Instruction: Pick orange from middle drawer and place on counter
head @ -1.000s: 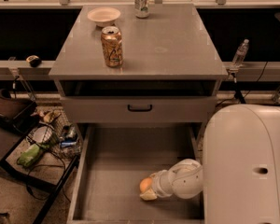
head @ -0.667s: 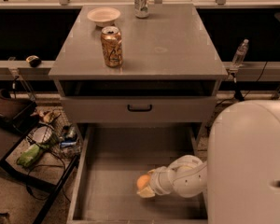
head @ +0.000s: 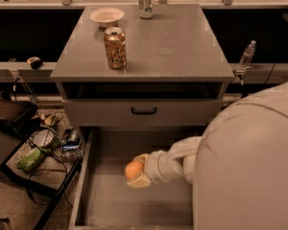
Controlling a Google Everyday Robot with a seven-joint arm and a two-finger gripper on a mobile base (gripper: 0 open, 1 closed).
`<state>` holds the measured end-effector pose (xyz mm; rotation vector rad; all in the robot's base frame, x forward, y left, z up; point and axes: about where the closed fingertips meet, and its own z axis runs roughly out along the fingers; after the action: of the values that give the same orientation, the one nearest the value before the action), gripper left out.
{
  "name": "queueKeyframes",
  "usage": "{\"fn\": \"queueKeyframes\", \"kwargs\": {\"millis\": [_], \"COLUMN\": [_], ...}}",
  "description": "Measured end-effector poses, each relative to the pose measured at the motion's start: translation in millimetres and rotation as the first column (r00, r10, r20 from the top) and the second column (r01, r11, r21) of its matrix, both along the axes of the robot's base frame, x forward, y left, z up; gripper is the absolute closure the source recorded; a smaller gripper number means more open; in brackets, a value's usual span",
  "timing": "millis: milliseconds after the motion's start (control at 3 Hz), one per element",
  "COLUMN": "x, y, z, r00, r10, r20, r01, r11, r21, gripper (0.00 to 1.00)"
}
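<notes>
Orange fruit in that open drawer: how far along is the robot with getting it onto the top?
Done: the wide shallow grey drawer is open. In hand: the gripper is shut on the small round orange fruit, above the drawer. Left: carrying it over and setting it on the flat matte grey counter.

Dim warm overhead light; counter (head: 182, 47) gleams faintly; middle drawer (head: 110, 202), below jaws gripping the orange (head: 133, 169), seems shadowed.

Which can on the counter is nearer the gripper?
The gold-orange can at the counter's front left; the pale can stands at the back edge. The gripper is raised above the middle drawer, holding the orange.
</notes>
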<state>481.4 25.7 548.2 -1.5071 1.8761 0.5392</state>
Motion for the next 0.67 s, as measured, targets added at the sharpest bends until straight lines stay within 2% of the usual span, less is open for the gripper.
{"fn": "queueKeyframes", "kwargs": {"millis": [333,667], "x": [41,88], "y": [23,-2], "z": [87,137], "r00": [0.9948,0.9931], "r10": [0.051,0.051], "r20": [0.088,0.105], "r01": [-0.062,-0.069], "r11": [0.99,0.981], "r21": [0.13,0.181], "gripper": [1.0,1.0]}}
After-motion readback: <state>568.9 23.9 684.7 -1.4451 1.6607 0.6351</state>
